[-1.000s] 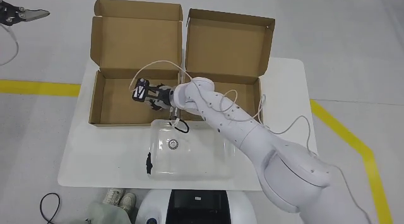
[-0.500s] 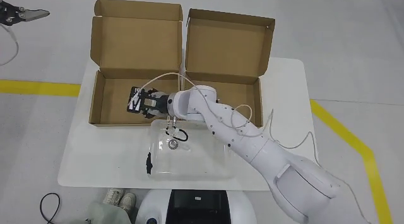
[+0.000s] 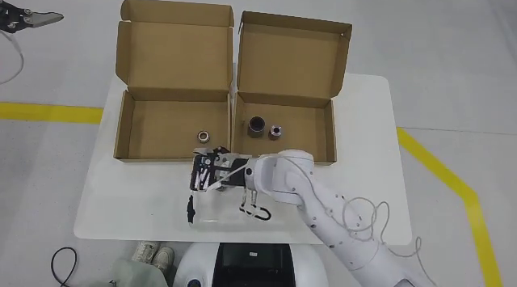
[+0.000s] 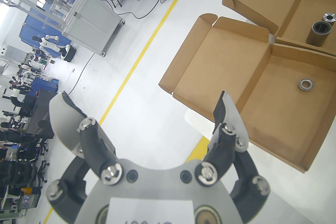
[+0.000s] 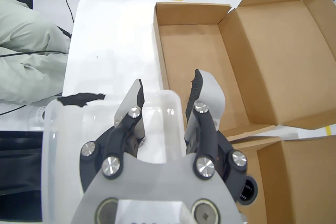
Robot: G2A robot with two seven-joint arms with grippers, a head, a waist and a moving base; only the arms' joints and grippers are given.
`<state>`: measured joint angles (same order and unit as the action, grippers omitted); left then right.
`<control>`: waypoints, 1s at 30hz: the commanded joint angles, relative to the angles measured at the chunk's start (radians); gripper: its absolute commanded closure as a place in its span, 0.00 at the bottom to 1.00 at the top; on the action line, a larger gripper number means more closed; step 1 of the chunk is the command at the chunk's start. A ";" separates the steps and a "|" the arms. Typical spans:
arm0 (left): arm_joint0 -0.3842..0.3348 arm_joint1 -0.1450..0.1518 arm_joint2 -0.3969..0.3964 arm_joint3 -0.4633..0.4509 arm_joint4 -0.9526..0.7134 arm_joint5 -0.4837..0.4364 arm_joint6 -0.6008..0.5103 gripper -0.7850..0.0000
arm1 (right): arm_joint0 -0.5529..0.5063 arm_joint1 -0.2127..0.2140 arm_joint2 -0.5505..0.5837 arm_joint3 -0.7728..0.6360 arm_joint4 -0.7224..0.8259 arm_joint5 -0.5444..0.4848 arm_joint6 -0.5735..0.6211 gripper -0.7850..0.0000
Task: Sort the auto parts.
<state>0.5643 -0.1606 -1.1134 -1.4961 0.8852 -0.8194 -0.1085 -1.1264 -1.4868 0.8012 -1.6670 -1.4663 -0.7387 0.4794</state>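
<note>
A small metal bearing [image 3: 203,136] [image 4: 305,84] lies on the floor of the left cardboard box [image 3: 153,129]. In the right cardboard box [image 3: 311,133] stand a dark cylinder [image 3: 256,125] [image 4: 319,33] and a small silver part [image 3: 276,132] [image 4: 328,17]. My right gripper [image 3: 200,175] [image 5: 168,87] is open and holds nothing. It hovers over the rear left corner of the clear plastic bin [image 3: 279,202] [image 5: 168,107], just in front of the left box [image 5: 204,57]. My left gripper [image 3: 34,18] [image 4: 143,104] is open and hangs over the floor, far left of the table.
The white table [image 3: 363,117] carries both boxes at the back, with their lids standing open, and the bin at the front. A strip of black tape [image 3: 190,206] [image 5: 80,99] sits on the bin's rim. Yellow lines [image 3: 48,112] cross the floor.
My right gripper has drawn back from inside the left box to the bin's rear corner. The bearing now lies in the left box, and the right box's parts have come into sight.
</note>
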 commanded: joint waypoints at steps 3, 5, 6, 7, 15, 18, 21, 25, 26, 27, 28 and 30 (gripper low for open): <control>0.000 0.000 0.000 0.000 0.000 0.000 0.000 0.00 | -0.084 0.026 0.033 -0.039 -0.027 -0.034 -0.002 0.58; 0.000 0.000 0.000 0.000 0.000 0.000 0.000 0.00 | -0.107 0.035 0.040 -0.042 -0.040 -0.051 -0.013 0.58; 0.000 0.000 0.000 0.000 0.000 0.000 0.000 0.00 | -0.116 0.038 0.041 -0.039 -0.049 -0.057 -0.015 0.58; 0.000 0.000 0.000 0.000 0.000 0.000 0.000 0.00 | -0.123 0.042 0.041 -0.033 -0.059 -0.060 -0.015 0.58; 0.000 0.000 0.000 0.000 0.000 0.000 0.000 0.00 | -0.122 0.049 0.011 0.060 -0.098 -0.044 -0.041 0.56; 0.000 0.000 0.000 0.000 0.000 0.000 0.000 0.00 | -0.101 0.045 -0.012 0.097 -0.105 -0.026 -0.035 0.51; 0.000 0.000 0.000 0.000 0.000 0.000 0.000 0.00 | -0.086 0.041 -0.027 0.131 -0.109 0.000 -0.039 0.40; 0.000 0.000 0.000 0.000 0.000 0.000 0.000 0.00 | -0.073 0.039 -0.041 0.168 -0.115 0.025 -0.043 0.41; 0.000 0.000 0.000 0.000 0.000 0.000 0.000 0.00 | -0.070 0.038 -0.045 0.174 -0.118 0.030 -0.042 0.42; 0.000 0.000 0.000 0.000 0.000 0.000 0.000 0.00 | -0.068 0.038 -0.048 0.179 -0.119 0.034 -0.045 0.42; 0.000 0.000 0.000 0.000 0.000 0.000 0.000 0.00 | -0.065 0.037 -0.052 0.186 -0.122 0.037 -0.048 0.42; 0.000 0.000 0.000 0.000 0.000 0.000 0.000 0.00 | -0.059 0.037 -0.058 0.200 -0.127 0.045 -0.057 0.42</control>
<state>0.5643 -0.1606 -1.1134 -1.4961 0.8852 -0.8194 -0.1085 -1.1883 -1.4497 0.7459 -1.4736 -1.5910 -0.6972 0.4272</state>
